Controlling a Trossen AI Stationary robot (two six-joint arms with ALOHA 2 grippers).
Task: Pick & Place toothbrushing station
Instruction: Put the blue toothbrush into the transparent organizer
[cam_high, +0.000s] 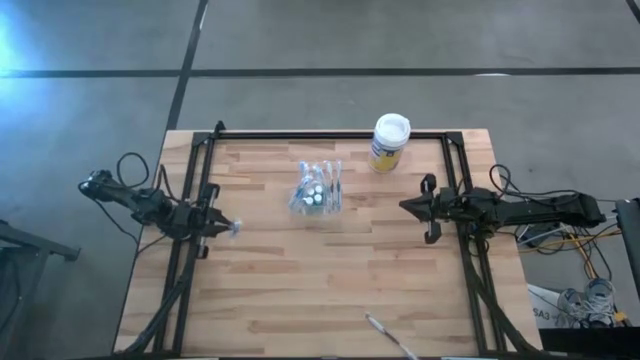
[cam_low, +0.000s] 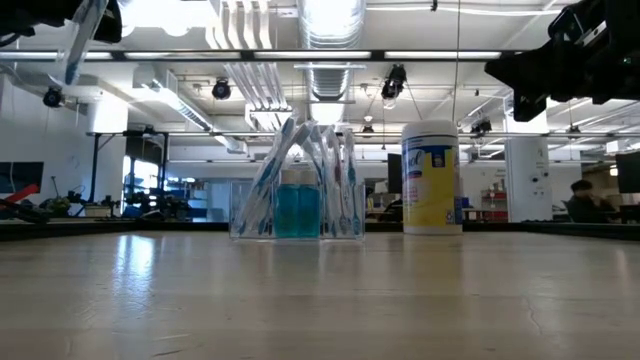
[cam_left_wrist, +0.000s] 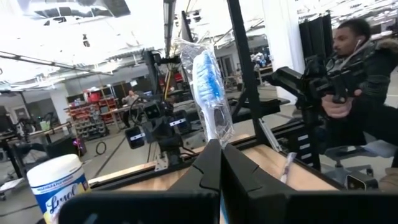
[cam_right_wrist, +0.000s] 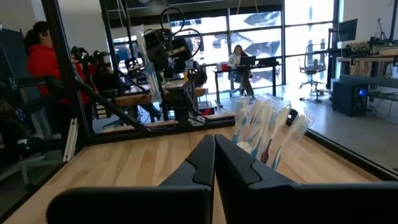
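Note:
The toothbrushing station (cam_high: 318, 188), a small clear holder with slim toothbrushes and white-capped tubes of teal liquid, stands on its base at the table's middle, toward the far side. It also shows in the low view (cam_low: 298, 195) and in the right wrist view (cam_right_wrist: 267, 134). My left gripper (cam_high: 218, 226) is at the table's left edge, shut on a wrapped blue-white toothbrush (cam_left_wrist: 208, 93) held high above the table (cam_low: 78, 45). My right gripper (cam_high: 410, 207) is shut and empty at the table's right side, right of the station. My left gripper pinches the wrapped toothbrush between its two fingers partway along its length. The fingers reach in from the table's left. The brush sticks out past the fingertips with its blue bristle end (cam_left_wrist: 204, 68) away from them, clear of the table.
A white-lidded canister with a yellow-blue label (cam_high: 389, 142) stands at the far side, right of the station. One loose toothbrush (cam_high: 385, 326) lies near the table's front edge. A black frame (cam_high: 330, 134) runs along the far and side edges. People show in the room beyond.

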